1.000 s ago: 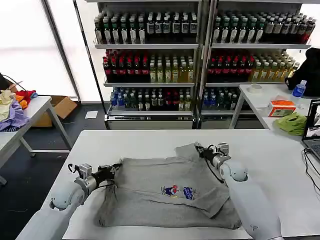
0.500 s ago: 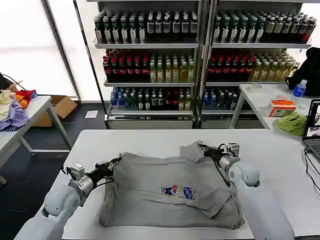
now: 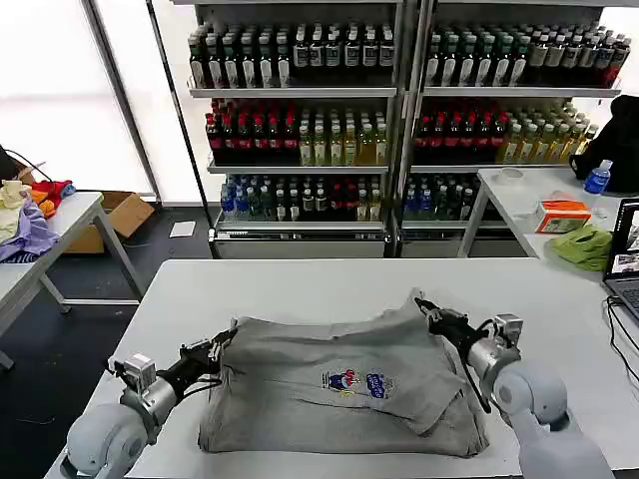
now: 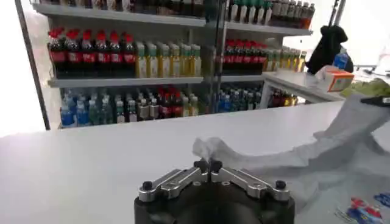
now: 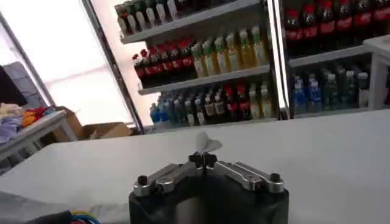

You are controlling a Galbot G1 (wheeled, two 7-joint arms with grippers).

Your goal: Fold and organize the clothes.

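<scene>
Shirt (image 3: 339,384) lies spread on the counter (image 3: 300,284). My left claw (image 3: 222,344) pinches its left corner; my right claw (image 3: 427,307) is clamped on its right corner.

Setting: a robot test lab dressed as a shop. At 12 o'clock, metal shelving (image 3: 399,110) carries ordered rows of bottled drinks (image 3: 300,138), dark, red, yellow-green and blue by tier, before bright frosted windows (image 3: 60,90). White worktables (image 3: 300,284) fill the floor; at 3 o'clock one bears a laptop (image 3: 624,261) and an orange box (image 3: 561,215); at 9 o'clock another holds heaped coloured garments (image 3: 28,215), a cardboard box (image 3: 120,215) beside it.
</scene>
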